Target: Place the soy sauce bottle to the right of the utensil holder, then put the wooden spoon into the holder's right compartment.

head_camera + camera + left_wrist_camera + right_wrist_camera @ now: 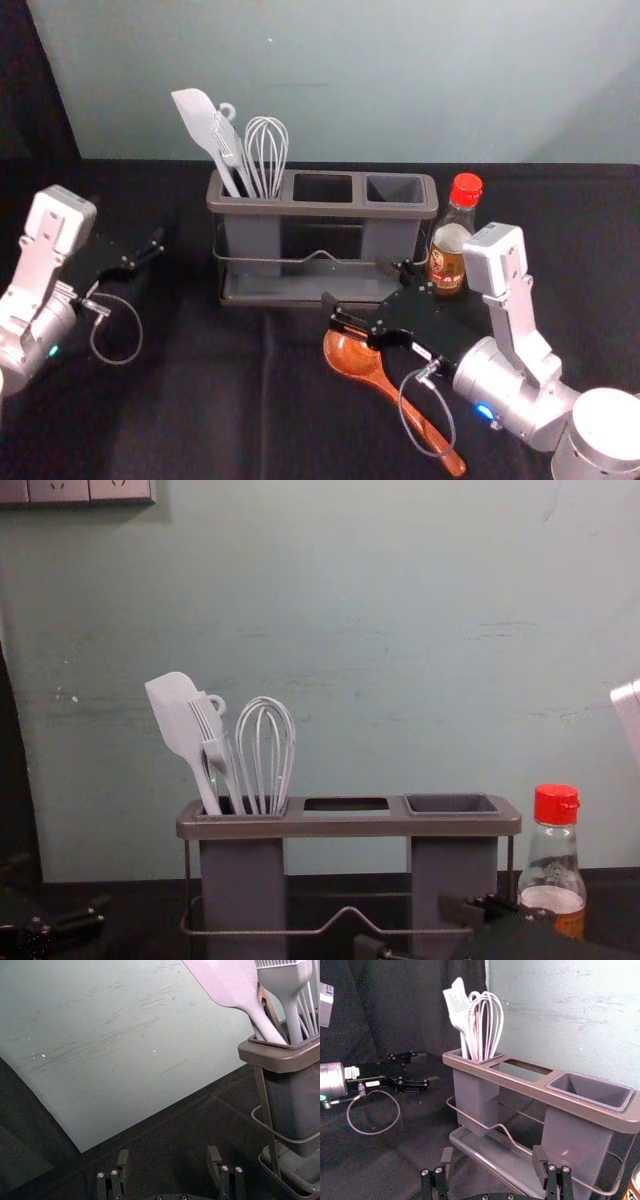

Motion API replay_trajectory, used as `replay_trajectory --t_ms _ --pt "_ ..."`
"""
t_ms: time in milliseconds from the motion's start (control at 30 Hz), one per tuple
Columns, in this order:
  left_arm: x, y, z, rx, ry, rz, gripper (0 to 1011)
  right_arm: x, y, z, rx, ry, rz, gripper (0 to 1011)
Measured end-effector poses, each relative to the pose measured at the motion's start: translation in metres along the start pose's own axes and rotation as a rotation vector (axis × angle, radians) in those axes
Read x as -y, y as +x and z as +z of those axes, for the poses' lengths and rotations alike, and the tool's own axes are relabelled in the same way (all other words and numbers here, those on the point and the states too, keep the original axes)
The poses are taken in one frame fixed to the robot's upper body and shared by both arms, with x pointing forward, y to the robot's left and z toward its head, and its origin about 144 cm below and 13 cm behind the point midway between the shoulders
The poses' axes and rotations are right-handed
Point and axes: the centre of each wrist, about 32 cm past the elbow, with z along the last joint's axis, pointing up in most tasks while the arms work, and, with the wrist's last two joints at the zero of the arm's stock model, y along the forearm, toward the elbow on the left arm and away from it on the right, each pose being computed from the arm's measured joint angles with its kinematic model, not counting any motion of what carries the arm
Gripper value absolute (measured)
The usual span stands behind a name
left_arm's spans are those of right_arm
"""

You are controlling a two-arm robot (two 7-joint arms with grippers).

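My right gripper [364, 288] is open in the head view, in front of the utensil holder [322, 208] and over the bowl end of the wooden spoon [352, 358]. The spoon lies on the table, its handle slanting toward the front right, partly behind the gripper's cable. Upright beside the holder's right end stands the soy sauce bottle [449, 245], red-capped; the chest view also has the bottle [553, 875] there. Nothing is between the fingers of the right gripper [493, 1157]. My left gripper [150, 252] is parked left of the holder; the left gripper [168, 1157] is open and holds nothing.
A white spatula [178, 715], a brush and a whisk [265, 755] stand in the holder's left compartment. The middle opening and right compartment [592, 1090] hold nothing visible. A pale wall [350, 80] rises behind the black-covered table [200, 400].
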Motion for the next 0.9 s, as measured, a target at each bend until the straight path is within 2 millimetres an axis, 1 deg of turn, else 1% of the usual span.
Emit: replay_trajectory --t_ms 167,333,400,500,600,700,767,900 --pt "0.0 0.0 0.0 0.0 0.0 0.0 1000 -0.002 -0.004 0.002 -0.011 -0.036 -0.003 1000" --pt "0.0 0.0 0.0 0.0 0.0 0.0 1000 -0.003 -0.008 0.015 -0.057 -0.112 0.001 1000" --pt "0.0 0.0 0.0 0.0 0.0 0.0 1000 -0.004 -0.009 0.022 -0.072 -0.143 0.003 1000" --pt "0.0 0.0 0.0 0.0 0.0 0.0 1000 -0.007 -0.012 0.039 -0.091 -0.23 0.011 1000" --pt "0.0 0.0 0.0 0.0 0.0 0.0 1000 -0.009 -0.014 0.052 -0.086 -0.282 0.018 1000" --pt "0.0 0.0 0.0 0.0 0.0 0.0 1000 -0.013 -0.015 0.061 -0.081 -0.332 0.015 1000" --pt "0.0 0.0 0.0 0.0 0.0 0.0 1000 -0.018 -0.014 0.07 -0.087 -0.397 0.004 1000" --pt "0.0 0.0 0.0 0.0 0.0 0.0 1000 -0.027 -0.008 0.08 -0.127 -0.491 -0.005 1000"
